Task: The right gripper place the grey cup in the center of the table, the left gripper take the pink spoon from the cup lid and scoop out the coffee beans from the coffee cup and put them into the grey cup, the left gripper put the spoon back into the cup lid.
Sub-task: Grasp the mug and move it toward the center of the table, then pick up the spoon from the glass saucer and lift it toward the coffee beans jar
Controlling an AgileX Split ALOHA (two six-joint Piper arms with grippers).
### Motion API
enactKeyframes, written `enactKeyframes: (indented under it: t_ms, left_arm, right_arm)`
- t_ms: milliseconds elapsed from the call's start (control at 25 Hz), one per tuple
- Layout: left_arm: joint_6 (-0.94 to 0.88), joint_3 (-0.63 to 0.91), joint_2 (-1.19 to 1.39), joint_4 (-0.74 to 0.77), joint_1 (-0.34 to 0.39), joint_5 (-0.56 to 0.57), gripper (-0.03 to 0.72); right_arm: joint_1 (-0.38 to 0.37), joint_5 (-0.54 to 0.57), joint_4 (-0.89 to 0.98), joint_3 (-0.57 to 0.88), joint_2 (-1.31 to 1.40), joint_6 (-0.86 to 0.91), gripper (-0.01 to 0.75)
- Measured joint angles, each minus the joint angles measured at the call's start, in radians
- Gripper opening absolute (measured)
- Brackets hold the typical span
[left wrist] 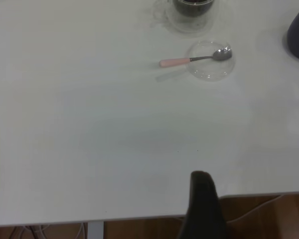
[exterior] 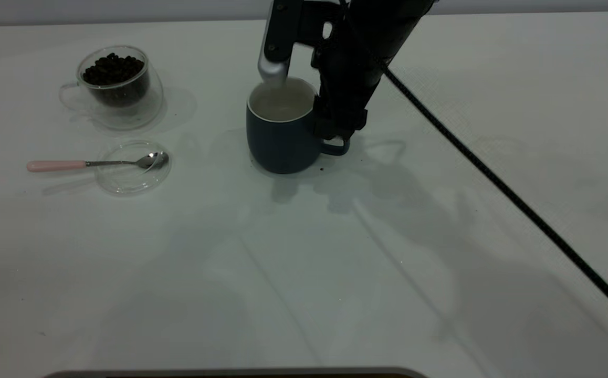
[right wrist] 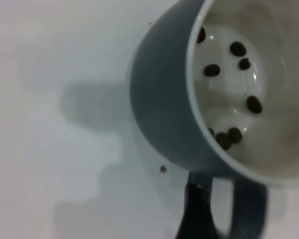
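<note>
1. The grey cup (exterior: 282, 137) stands upright near the middle of the white surface (exterior: 440, 236), its loop handle turned toward the right arm's side.
2. The right gripper (exterior: 330, 123) reaches down at the cup's handle side; one dark finger (right wrist: 195, 214) shows beside the handle in the right wrist view, and whether the fingers are clamped on the handle or slightly apart I cannot tell.
3. Inside the cup's white bottom lie several loose coffee beans (right wrist: 234, 89), scattered rather than heaped.
4. One tiny dark crumb (right wrist: 163, 169) sits on the surface just beside the cup's base.
5. The coffee cup (exterior: 115, 86) stands well to the left of the grey cup, toward the far edge, and holds a dark heap of beans.
6. Just in front of it lies the cup lid (exterior: 133, 173), flat on the surface.
7. The pink spoon (exterior: 94, 164) rests with its metal bowl on the lid and its pale handle sticking out to the left over the surface.
8. The left gripper (left wrist: 202, 199) hangs near the surface's edge, well apart from lid and spoon; only one dark finger shows, so I cannot tell how the fingers stand.
9. A black cable (exterior: 503, 186) runs diagonally across the right side of the surface.
</note>
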Motion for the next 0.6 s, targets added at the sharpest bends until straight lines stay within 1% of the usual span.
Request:
enactKeyframes:
  t_ms: [160, 320, 560, 600]
  left_arm:
    - [0.000, 0.000, 0.000, 0.000, 0.000, 0.000, 0.588]
    - [0.000, 0.000, 0.000, 0.000, 0.000, 0.000, 0.588]
    - [0.000, 0.000, 0.000, 0.000, 0.000, 0.000, 0.588]
    - [0.002, 0.000, 0.000, 0.000, 0.000, 0.000, 0.588]
  right_arm:
    - [-0.017, 0.187, -0.003, 0.000, -0.200, 0.096, 0.591]
    - [-0.031, 0.445, -0.030, 0.000, -0.430, 0.250, 0.590]
    - [-0.033, 0.849, -0.181, 0.000, -0.718, 0.583, 0.590]
    - [-0.033, 0.882, -0.196, 0.001, -0.749, 0.610, 0.590]
